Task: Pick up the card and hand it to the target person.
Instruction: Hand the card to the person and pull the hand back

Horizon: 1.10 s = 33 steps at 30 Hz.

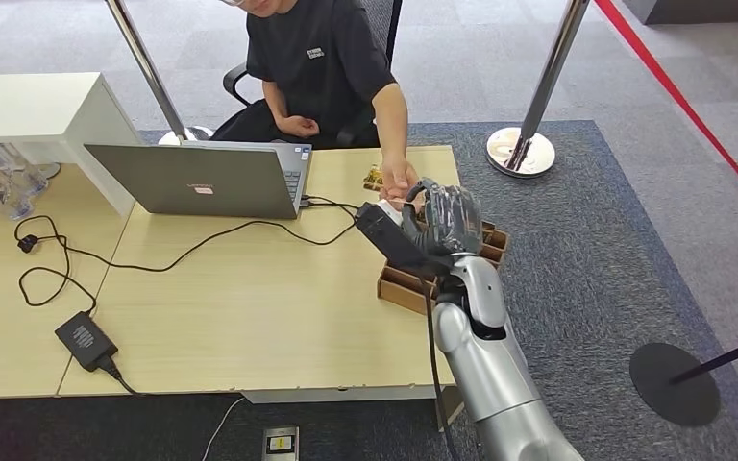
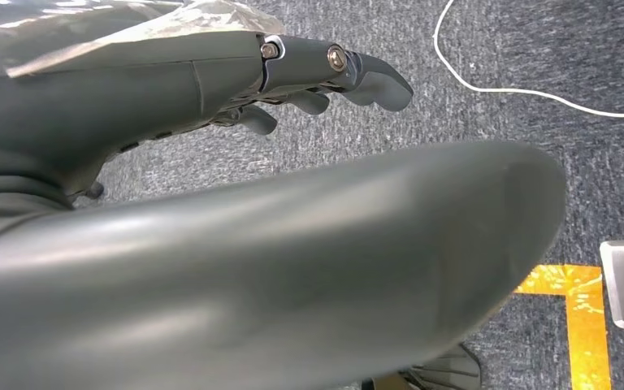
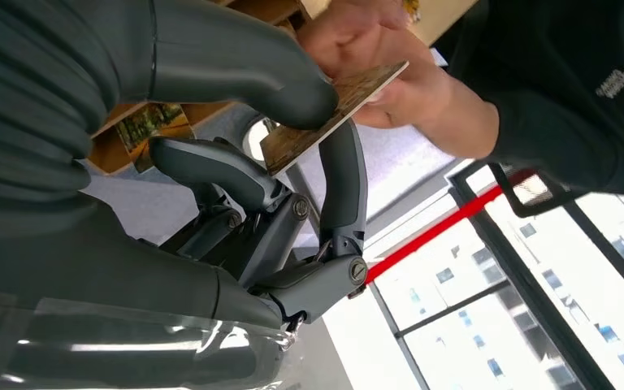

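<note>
Pinching card (image 3: 333,118) between thumb and fingers (image 3: 343,175) of right hand (image 1: 442,219), raised above the surface (image 1: 250,307) edge so person's hand (image 3: 374,61) can take the far end, apparently already gripping it. Hanging left hand (image 2: 325,77) over carpet, holding nothing, fingers half hidden, can't tell how open or curled. Hiding card in head view.
</note>
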Tool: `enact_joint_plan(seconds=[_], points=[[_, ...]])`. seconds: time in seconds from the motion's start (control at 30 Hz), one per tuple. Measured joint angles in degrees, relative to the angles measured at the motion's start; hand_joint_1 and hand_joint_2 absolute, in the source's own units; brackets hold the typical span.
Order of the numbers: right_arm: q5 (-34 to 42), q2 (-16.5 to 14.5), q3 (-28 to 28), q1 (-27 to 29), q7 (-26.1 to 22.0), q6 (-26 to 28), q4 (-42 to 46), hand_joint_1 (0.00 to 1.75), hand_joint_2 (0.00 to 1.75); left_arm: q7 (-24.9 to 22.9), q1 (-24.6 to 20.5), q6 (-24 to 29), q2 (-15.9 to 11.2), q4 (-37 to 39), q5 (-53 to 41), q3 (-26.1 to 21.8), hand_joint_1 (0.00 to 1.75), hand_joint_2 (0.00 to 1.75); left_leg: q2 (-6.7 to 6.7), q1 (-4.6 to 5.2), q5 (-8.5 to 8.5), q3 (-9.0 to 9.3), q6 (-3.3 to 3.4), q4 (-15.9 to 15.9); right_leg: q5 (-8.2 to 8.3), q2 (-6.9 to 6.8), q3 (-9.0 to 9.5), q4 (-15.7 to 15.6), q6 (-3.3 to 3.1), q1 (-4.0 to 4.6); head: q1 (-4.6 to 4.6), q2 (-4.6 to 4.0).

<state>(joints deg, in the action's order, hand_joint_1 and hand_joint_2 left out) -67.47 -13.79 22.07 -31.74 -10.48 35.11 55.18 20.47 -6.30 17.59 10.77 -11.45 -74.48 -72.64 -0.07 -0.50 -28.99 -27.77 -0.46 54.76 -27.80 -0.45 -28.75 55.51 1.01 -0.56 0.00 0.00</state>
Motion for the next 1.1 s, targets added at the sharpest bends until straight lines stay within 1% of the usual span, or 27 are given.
enact_joint_plan(seconds=[0.17, 0.47, 0.8, 0.93, 0.97, 1.0, 1.07, 1.1], points=[[1.9, -0.6, -0.5, -0.5, -2.3, 2.2, -1.4, 1.54, 1.75, -0.2, 0.0, 0.4, 0.1, 0.0, 0.2, -0.1, 0.0, 0.0, 0.02, 0.0, 0.01, 0.0, 0.0, 0.0, 0.02, 0.02, -0.01, 0.0, 0.0, 0.0, 0.0, 0.0], [3.0, -1.1, 0.2, -1.5, -4.3, 1.4, -6.7, 1.44, 1.75, -0.1, 0.0, 0.5, 0.0, 0.0, 0.5, -0.2, 0.0, 0.0, 0.02, 0.0, 0.03, 0.01, -0.02, 0.0, 0.03, 0.02, 0.0, 0.0, -0.01, 0.0, 0.0, 0.0], [3.1, -0.9, -0.1, -1.5, -4.3, 1.9, -8.4, 1.44, 1.75, 0.3, 0.0, 0.0, -0.2, 0.1, 0.2, 0.3, 0.0, 0.0, -0.02, -0.01, 0.02, 0.02, -0.02, 0.0, 0.02, -0.02, 0.02, 0.0, -0.01, 0.01, 0.0, 0.0], [2.7, -0.6, -0.3, -1.1, -3.9, 2.0, -8.3, 1.34, 1.75, 0.6, 0.0, -0.3, -0.3, 0.1, 0.0, 0.5, 0.0, 0.0, -0.04, -0.01, 0.03, 0.02, -0.02, 0.0, 0.02, -0.04, 0.03, 0.0, 0.0, 0.01, 0.0, 0.0], [2.4, -0.5, -0.4, -1.0, -3.7, 1.8, -8.4, 1.21, 1.75, 0.6, 0.0, -0.4, -0.3, 0.0, 0.0, 0.5, 0.0, 0.0, -0.04, -0.01, 0.04, 0.0, -0.02, 0.0, 0.04, -0.04, 0.01, 0.0, 0.0, 0.01, 0.0, 0.0], [2.1, -0.4, -0.4, -1.0, -3.4, 1.6, -8.5, 1.03, 1.75, 0.6, 0.0, -0.4, -0.3, 0.0, 0.0, 0.6, 0.0, 0.0, -0.05, -0.02, 0.05, -0.02, -0.01, 0.0, 0.04, -0.04, 0.0, 0.0, 0.0, 0.02, 0.0, 0.0], [1.0, -0.4, -0.6, -1.1, -2.5, 1.3, -9.2, 0.38, 1.75, 0.6, 0.0, -0.6, -0.3, 0.0, -0.1, 0.7, 0.0, 0.0, -0.05, -0.02, 0.06, -0.04, -0.01, 0.0, 0.06, -0.05, -0.02, 0.0, -0.01, 0.02, 0.0, 0.0], [0.5, -0.4, -0.7, -1.1, -2.1, 1.3, -9.5, 0.17, 1.75, 0.6, 0.0, -0.6, -0.3, 0.0, -0.1, 0.7, 0.0, 0.0, -0.05, -0.01, 0.05, -0.02, -0.01, 0.0, 0.05, -0.05, 0.0, 0.0, -0.01, 0.01, 0.0, 0.0]])
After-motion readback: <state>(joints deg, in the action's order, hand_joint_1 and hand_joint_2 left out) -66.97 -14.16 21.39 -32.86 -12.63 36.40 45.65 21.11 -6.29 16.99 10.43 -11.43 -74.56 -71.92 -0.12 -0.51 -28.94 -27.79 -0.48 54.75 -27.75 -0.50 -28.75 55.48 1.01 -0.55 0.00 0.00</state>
